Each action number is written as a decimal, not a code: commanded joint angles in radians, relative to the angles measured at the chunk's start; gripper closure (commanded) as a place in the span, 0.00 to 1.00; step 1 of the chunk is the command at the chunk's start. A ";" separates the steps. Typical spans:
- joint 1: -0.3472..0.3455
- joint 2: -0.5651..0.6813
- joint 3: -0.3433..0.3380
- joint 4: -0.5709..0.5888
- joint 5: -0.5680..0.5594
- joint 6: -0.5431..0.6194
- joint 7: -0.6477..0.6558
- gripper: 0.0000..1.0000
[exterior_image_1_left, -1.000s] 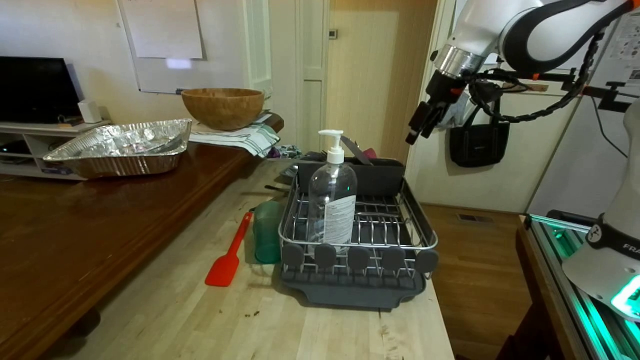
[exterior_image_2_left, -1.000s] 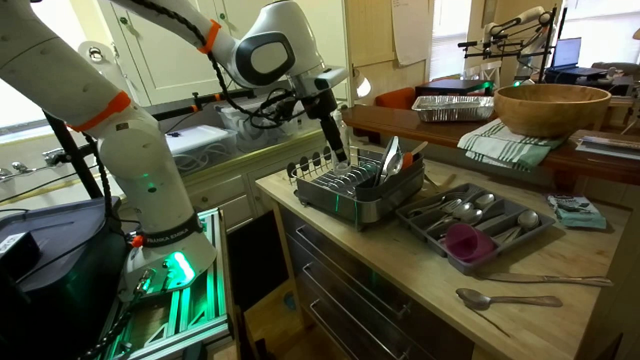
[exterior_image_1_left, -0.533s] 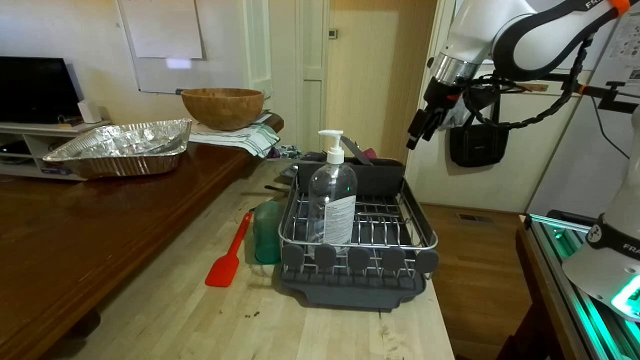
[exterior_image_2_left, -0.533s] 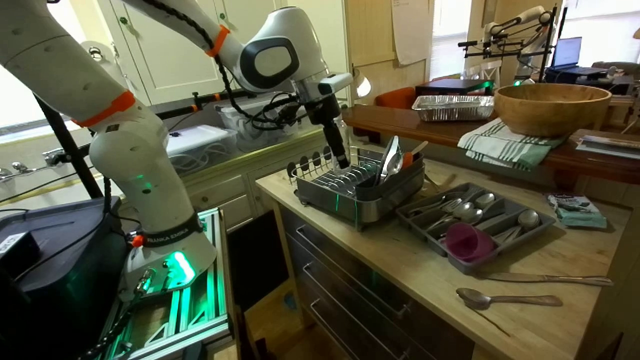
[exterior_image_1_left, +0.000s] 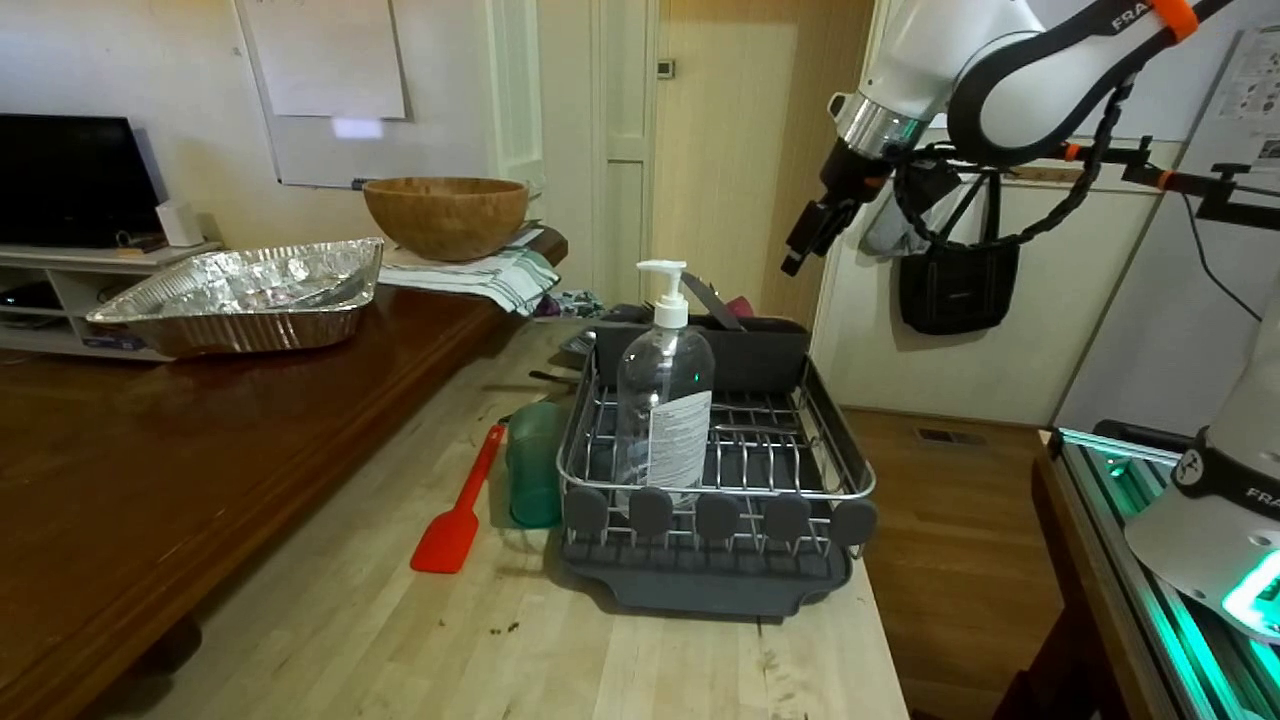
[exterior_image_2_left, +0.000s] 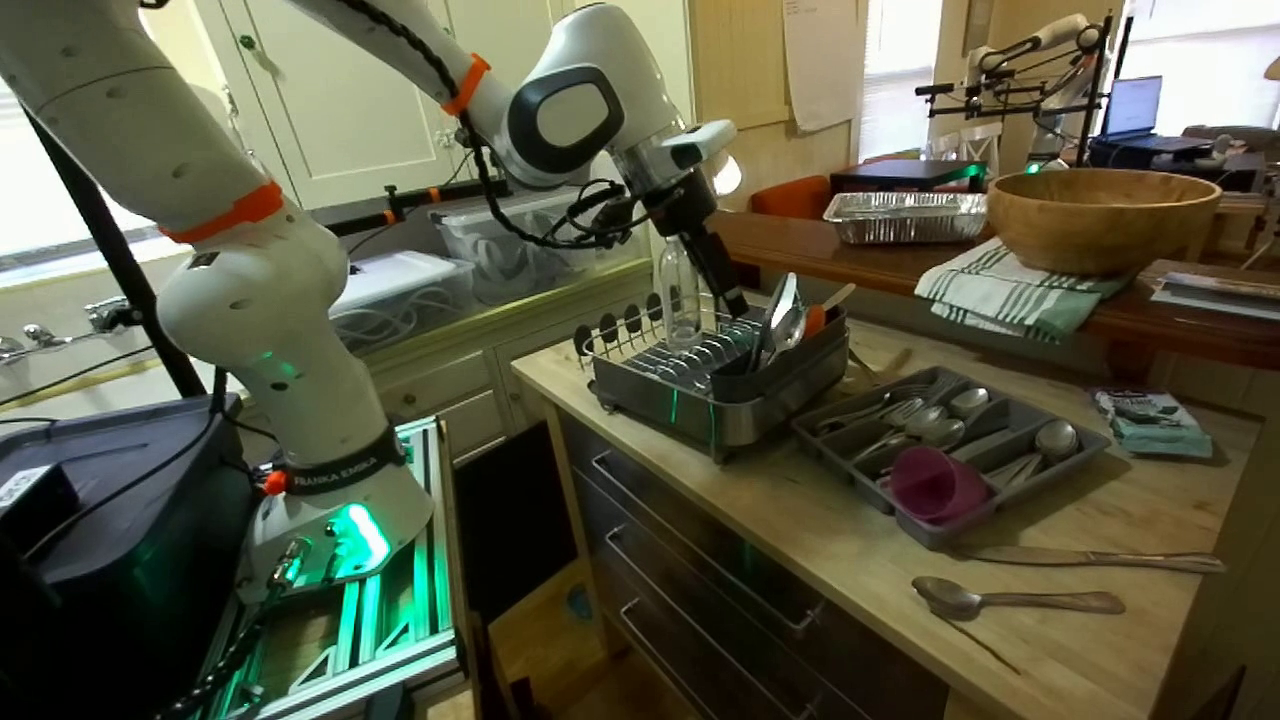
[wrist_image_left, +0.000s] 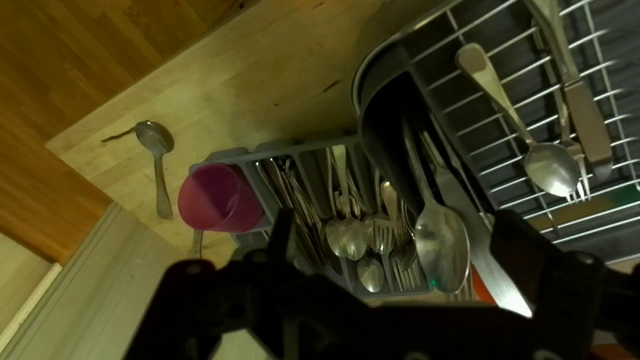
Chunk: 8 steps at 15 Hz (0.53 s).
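Jaws apart and empty, the end effector (wrist_image_left: 395, 217) hangs near a large silver metal spoon (wrist_image_left: 442, 245) standing bowl-up in the dark grey plastic caddy (exterior_image_1_left: 755, 362), whose deep walls presumably stop it toppling; the grey compartmented plastic tray (exterior_image_2_left: 935, 530) likely keeps loose silver flatware (wrist_image_left: 352, 239) grouped.

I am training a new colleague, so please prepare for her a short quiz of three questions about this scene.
1. True or false: the hand is fully closed.
2. What colour is the cup on the cutlery tray? A) white B) pink C) green
3. Fill the gap: the pump bottle stands upright in the ____.

Key: 1. False; it is open, with nothing held. 2. B, pink. 3. dish rack, as both exterior views show.
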<state>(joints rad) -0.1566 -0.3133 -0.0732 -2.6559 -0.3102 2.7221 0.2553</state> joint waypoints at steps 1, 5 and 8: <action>-0.051 0.127 0.053 0.116 -0.025 -0.008 0.024 0.00; -0.036 0.204 0.110 0.183 -0.097 -0.039 0.110 0.00; -0.015 0.253 0.121 0.219 -0.138 -0.049 0.180 0.00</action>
<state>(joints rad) -0.1885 -0.1212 0.0398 -2.4916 -0.4002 2.7119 0.3570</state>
